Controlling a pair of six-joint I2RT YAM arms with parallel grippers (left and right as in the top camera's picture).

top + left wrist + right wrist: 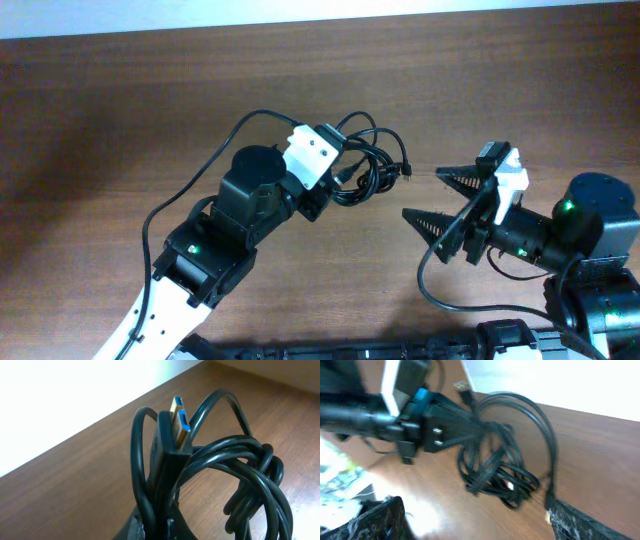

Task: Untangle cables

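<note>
The cables (368, 165) are gathered in one knotted bundle, which is clamped in the closed left gripper (335, 182). In the left wrist view the cords are seen rising straight out of that gripper. Whether the lowest loops rest on the table (120, 100) cannot be told. The right gripper (425, 196) is found to the right of the left gripper, beyond the bundle. Its jaws are spread wide, nothing is held between them, and the cords are not touched.

The cords are judged to be light, thin and soft, with some spring in the loops, and the smooth black jacket may prove slippery. A loop that is pulled can be expected to drag its neighbours along, and the knot would likely be tightened by a hard tug. The plugs are the only stiff parts. Hold is therefore best taken just behind a plug, or on the free outer loop that arches away from the left gripper.

One bundle is counted, but the number of separate cords in it cannot be made out. One plug (181, 422) with a blue tongue is seen just above the left gripper. One further small plug (407, 168) is seen at the edge of the bundle farthest from the left gripper. Two grippers are counted
</note>
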